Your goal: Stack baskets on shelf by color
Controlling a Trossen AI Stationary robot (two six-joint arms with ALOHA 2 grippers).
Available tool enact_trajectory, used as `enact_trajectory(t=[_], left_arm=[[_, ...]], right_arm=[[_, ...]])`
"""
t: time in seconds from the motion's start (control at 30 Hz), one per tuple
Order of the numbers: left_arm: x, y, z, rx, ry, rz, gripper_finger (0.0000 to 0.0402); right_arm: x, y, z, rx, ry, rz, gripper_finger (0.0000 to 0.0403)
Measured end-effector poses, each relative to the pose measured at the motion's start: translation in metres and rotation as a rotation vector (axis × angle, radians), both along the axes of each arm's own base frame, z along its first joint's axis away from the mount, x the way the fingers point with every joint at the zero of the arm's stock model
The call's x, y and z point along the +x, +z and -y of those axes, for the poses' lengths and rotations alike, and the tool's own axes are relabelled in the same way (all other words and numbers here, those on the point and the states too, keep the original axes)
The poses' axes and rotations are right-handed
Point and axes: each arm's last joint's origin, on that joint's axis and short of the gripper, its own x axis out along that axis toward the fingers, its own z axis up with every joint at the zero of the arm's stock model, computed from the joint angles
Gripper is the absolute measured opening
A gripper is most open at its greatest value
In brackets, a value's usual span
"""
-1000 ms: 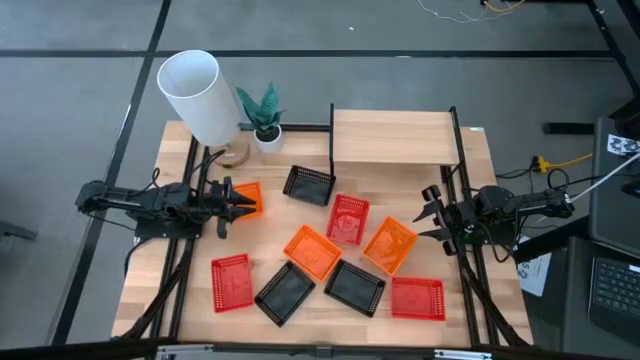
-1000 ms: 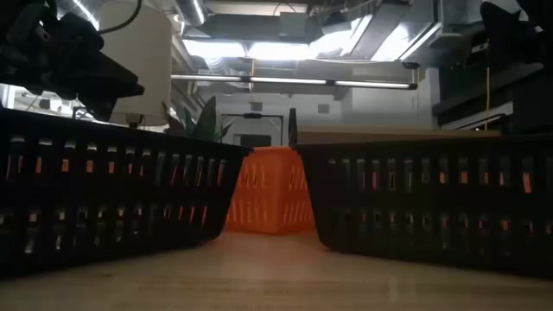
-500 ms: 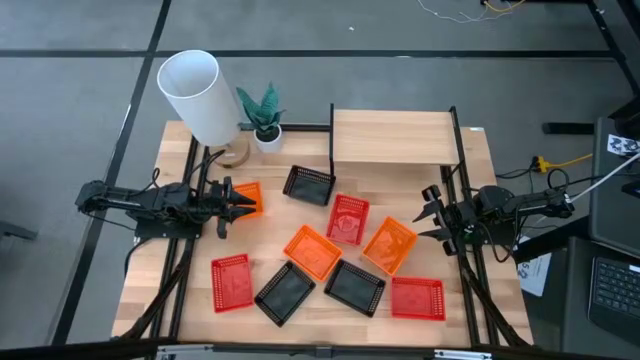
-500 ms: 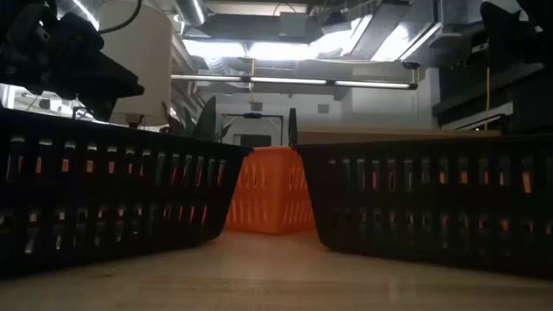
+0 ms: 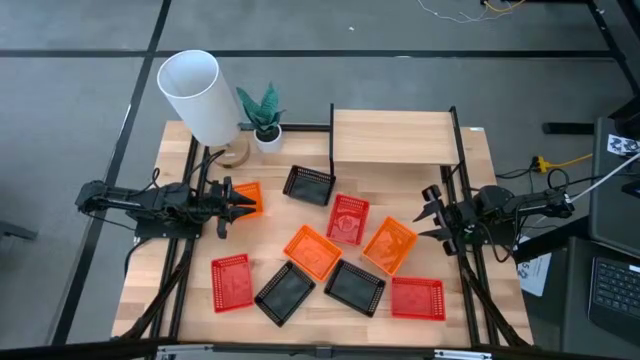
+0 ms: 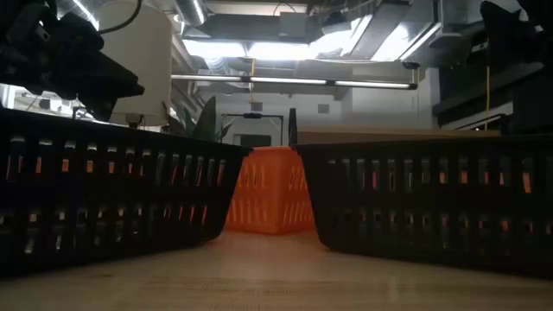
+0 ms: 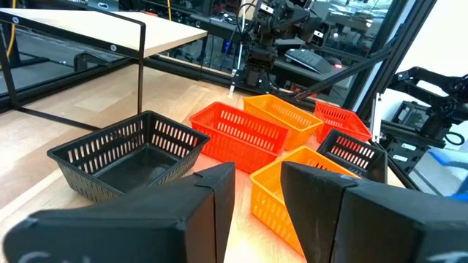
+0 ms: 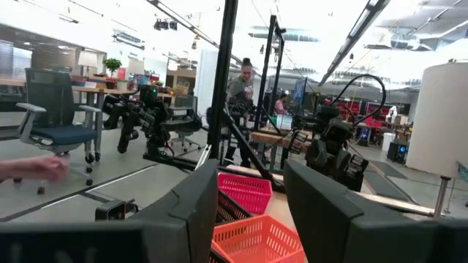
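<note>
Nothing is seen to have moved since the earlier frames; both arms and all baskets are placed as before. From above, the raised light-wood plank shelf on thin black posts (image 5: pixel 392 137) is shown bare at the far edge of the wooden tabletop (image 5: pixel 160 250). Nine small perforated plastic baskets are scattered on the tabletop in front of it. One orange mesh basket (image 5: pixel 246 198) is well below the left gripper (image 5: pixel 232 206), whose fingers (image 7: pixel 197 212) are seen parted with nothing between them. A black mesh basket (image 5: pixel 309 184) lies nearest the shelf, with a red mesh basket (image 5: pixel 347 218) just beside it. Two more orange, two more red and two more black baskets are spread nearer the front edge. The right gripper (image 5: pixel 433 215) is held at the table's right side, fingers spread and empty, near an orange basket. A white cylinder (image 5: pixel 198 96) and a small potted plant (image 5: pixel 264 113) are placed at the far left corner.
</note>
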Motion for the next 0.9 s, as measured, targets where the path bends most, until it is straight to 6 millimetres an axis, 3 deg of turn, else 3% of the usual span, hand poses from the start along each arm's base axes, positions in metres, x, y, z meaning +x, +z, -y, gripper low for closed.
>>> enact_trajectory(t=[0.57,0.73,0.9], left_arm=[[0.0,0.0,0.0,0.0,0.001,0.0,0.0105],[0.0,0.0006,-0.0001,0.115,0.002,-0.006,0.0103],[-0.0003,0.008,-0.0001,0.122,0.008,0.069,0.0105]], right_arm=[[-0.0016,0.0047,-0.0002,0.101,0.046,0.012,0.0161],[-0.0016,0.006,0.0008,0.114,0.015,0.025,0.0161],[-0.0016,0.006,0.0008,0.111,0.014,0.026,0.0161]])
